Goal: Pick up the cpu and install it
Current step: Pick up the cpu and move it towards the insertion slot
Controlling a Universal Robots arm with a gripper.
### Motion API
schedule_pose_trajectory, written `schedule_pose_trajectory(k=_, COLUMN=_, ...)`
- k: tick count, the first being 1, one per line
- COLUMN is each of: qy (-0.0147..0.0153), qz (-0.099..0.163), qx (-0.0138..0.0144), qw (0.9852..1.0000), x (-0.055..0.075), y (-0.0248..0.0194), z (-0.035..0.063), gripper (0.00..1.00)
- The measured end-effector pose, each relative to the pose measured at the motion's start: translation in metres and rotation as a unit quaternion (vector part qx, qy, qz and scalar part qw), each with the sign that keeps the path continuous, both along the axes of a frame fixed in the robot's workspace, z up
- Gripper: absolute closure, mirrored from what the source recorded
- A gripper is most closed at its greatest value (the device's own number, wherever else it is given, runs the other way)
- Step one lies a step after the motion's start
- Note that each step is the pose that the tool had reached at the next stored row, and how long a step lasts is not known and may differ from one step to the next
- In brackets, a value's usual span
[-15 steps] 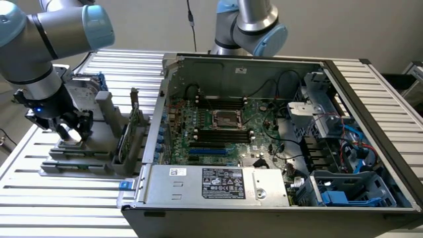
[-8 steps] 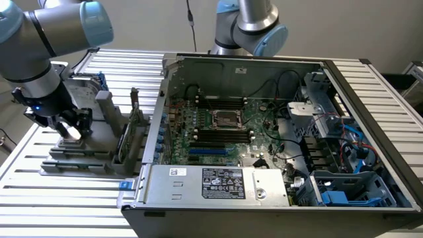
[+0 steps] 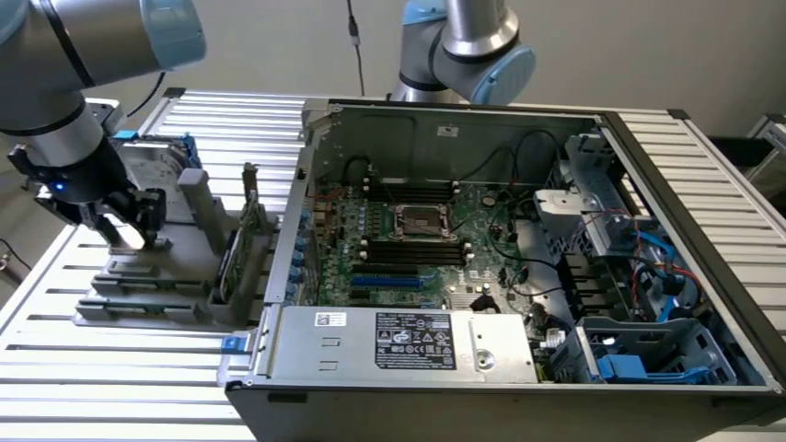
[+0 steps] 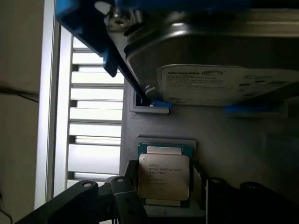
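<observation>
Closed on the cpu, the gripper (image 3: 123, 224) hung from the arm (image 3: 74, 64) at the exterior view's left. Its dark fingers (image 4: 122, 198) stood to either side of the cpu (image 4: 163, 175).

Under everything lay the slatted aluminium table (image 3: 719, 184). Its biggest load was the open computer case (image 3: 455, 120), which took up the middle and the exterior view's right. Inside the case, the green motherboard (image 3: 368, 230) lay flat on the floor. A silver power supply (image 3: 393, 343) with a labelled top ran along the near edge of the case.

On the table at the exterior view's left of the case, just beside it, stood a grey parts fixture (image 3: 142, 299), with the gripper above it. At the far end of that fixture sat the hard drive (image 3: 150, 166), a silver block in a blue bracket (image 4: 93, 28). The wrist view showed its white label.

Near the middle of the motherboard sat the dark, metal-framed socket (image 3: 418, 221), between rows of black memory slots (image 3: 418, 250) and well apart from the gripper.

Smallest of all, the cpu was held just above the grey fixture, on the near side of the hard drive. Its pale metal top faced up and bore printed lettering, with a green rim showing around it. It was held between the gripping fingers, lifted a little clear of the fixture.
</observation>
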State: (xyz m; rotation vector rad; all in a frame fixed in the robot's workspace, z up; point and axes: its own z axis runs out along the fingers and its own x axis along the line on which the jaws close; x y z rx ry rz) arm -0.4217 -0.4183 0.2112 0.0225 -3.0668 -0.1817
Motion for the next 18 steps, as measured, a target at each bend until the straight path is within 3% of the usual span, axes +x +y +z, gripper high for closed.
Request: schedule_pose_trajectory(k=18, qy=0.0012, qz=0.000, qx=-0.0001, qw=1.0000, x=0.000, y=0.0002, z=0.0819, gripper=0.45)
